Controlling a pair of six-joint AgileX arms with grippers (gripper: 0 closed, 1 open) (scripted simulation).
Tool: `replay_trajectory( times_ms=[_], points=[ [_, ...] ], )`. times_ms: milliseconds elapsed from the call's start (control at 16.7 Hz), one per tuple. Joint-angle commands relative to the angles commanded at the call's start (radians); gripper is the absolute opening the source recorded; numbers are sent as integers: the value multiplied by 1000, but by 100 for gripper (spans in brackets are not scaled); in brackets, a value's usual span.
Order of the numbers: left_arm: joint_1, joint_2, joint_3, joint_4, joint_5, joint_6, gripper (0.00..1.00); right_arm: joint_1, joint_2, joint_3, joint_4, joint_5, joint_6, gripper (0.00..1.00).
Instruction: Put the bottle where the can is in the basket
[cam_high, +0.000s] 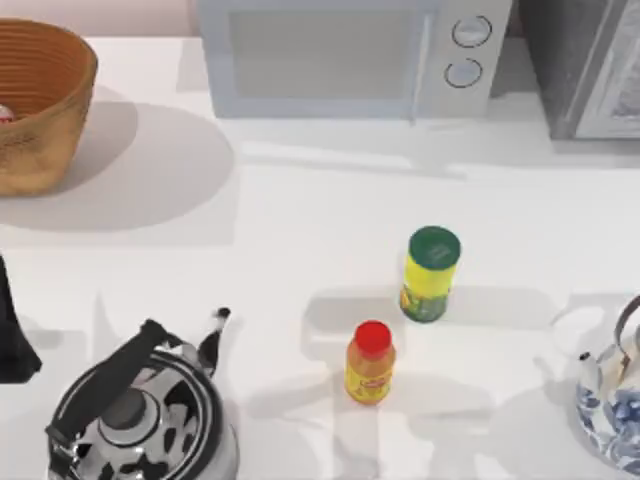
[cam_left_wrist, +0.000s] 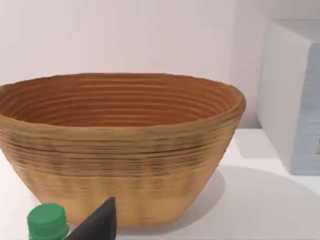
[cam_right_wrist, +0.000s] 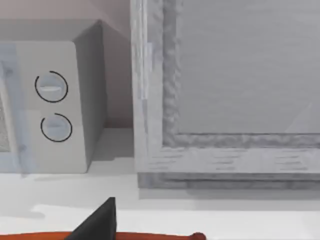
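1. Bottle (cam_high: 370, 362) stands upright, centre-front of worktop; can (cam_high: 5, 113) sits in basket (cam_high: 45, 60), back-left corner.
2. Probably light, rigid, slick: grip mid-body, below cap.
3. Left gripper (cam_high: 12, 335), right gripper (cam_right_wrist: 97, 220): can't tell jaws' state.

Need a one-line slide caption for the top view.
Wicker basket far left, orange bottle and yellow container mid-table, microwave behind.

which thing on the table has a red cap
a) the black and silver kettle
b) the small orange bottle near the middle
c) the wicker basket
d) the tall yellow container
b: in the top view the small orange bottle wears a red cap, while the tall yellow container just behind it has a green lid.
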Motion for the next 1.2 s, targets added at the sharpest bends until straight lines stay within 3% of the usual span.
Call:
replay_trajectory(
  times_ms=[300,540,780,1200],
  points=[
    [-4,54,46,-33,8,-1,100,0,0,0,0,0,0,100],
    [-7,275,242,-155,28,-5,100,0,0,0,0,0,0,100],
    [3,656,576,-335,46,-7,100,0,0,0,0,0,0,100],
    [50,1476,1327,-721,71,2,100,0,0,0,0,0,0,100]
  ],
)
